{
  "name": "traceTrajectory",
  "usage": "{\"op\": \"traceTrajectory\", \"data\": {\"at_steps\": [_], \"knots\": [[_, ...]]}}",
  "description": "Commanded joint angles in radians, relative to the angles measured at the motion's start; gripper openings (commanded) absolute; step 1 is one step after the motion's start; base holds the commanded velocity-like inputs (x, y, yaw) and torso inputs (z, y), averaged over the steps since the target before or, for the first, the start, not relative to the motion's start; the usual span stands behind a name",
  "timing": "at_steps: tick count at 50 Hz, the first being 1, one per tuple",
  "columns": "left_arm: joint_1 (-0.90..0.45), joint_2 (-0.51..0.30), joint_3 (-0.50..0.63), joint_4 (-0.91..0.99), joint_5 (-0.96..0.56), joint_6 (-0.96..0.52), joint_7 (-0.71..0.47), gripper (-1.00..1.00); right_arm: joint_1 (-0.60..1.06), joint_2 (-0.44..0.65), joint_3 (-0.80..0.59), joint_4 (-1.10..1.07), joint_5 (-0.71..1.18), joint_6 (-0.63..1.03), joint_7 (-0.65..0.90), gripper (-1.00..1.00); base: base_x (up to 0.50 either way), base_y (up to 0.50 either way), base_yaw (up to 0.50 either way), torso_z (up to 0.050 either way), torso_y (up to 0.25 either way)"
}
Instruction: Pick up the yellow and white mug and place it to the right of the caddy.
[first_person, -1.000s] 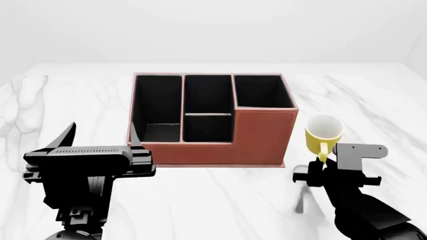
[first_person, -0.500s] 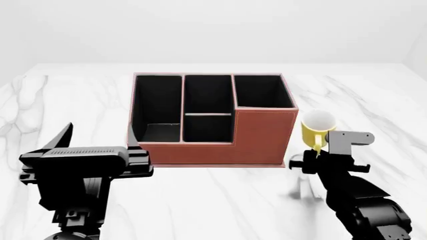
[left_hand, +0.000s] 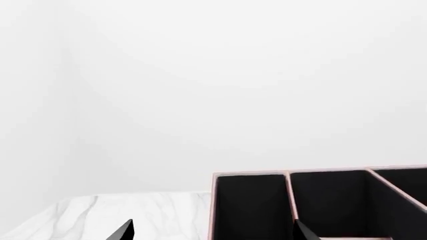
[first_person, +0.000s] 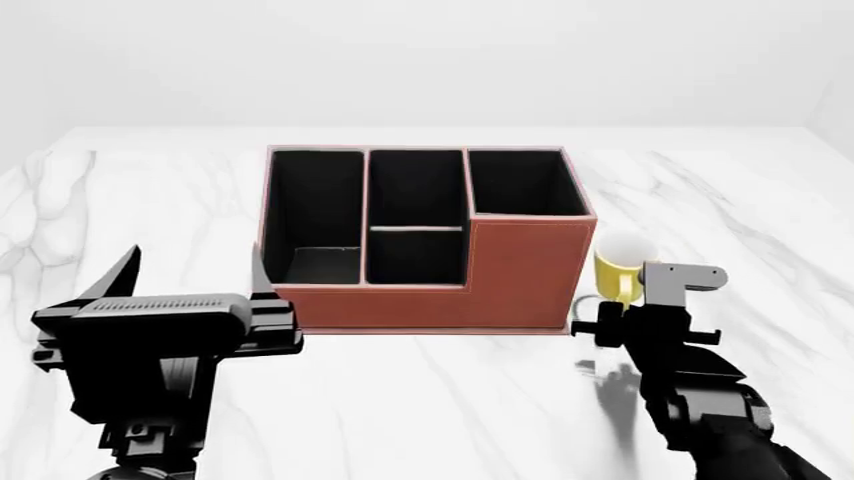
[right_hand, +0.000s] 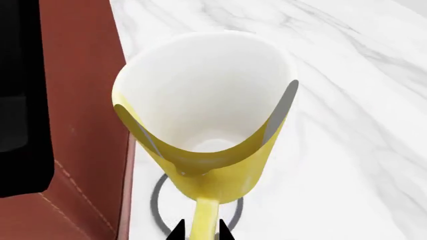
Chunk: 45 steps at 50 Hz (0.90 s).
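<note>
White marble with grey veining fills my working surface (first_person: 441, 400), under a plain pale wall.

Starting at my right gripper (right_hand: 198, 231): its two dark fingertips (right_hand: 177, 231) are pinched on the yellow loop handle (right_hand: 202, 217) of the yellow and white mug (right_hand: 207, 125). In the right wrist view the handle runs straight back toward the fingers and the mug body extends away from them, mouth open to the camera with the white inside showing, so its long axis points up toward the camera.

Just beside the mug stands the caddy (first_person: 427, 245). The mug (first_person: 621, 265) sits off the caddy's right wall, near its front right corner. A narrow strip of marble shows between the two in the wrist view, so I judge them close but apart. A dark ring lies on the marble beneath the mug; I read that as its shadow and judge the mug to be held slightly above the surface, though I cannot be sure.

Since the mug is already on the caddy's right side, the coming move turns on going downward and keeping that gap from the brown wall while I set it down.

My left gripper (first_person: 187, 275) hangs near the caddy's front left corner, fingers spread wide and holding nothing, well apart from the mug. The right arm is clearly the one to finish this.
</note>
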Motion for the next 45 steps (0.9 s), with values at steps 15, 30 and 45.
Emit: {"op": "traceTrajectory", "data": {"at_steps": [15,30,45], "knots": [[0.008,-0.008,-0.002,0.0,-0.01,0.012,-0.008,1.0,0.024,-0.044,0.13,0.121,-0.164,0.006,-0.073,-1.0,0.0,0.0,0.0,0.001,0.001],[0.008,-0.013,0.004,-0.001,-0.013,0.014,-0.014,1.0,0.006,-0.058,0.273,0.122,-0.304,0.05,-0.109,-1.0,0.0,0.0,0.0,0.0,0.001],[0.004,-0.016,0.009,-0.004,-0.018,0.015,-0.02,1.0,-0.001,-0.068,0.406,0.122,-0.437,0.063,-0.134,-1.0,0.0,0.0,0.0,0.0,0.0]]}}
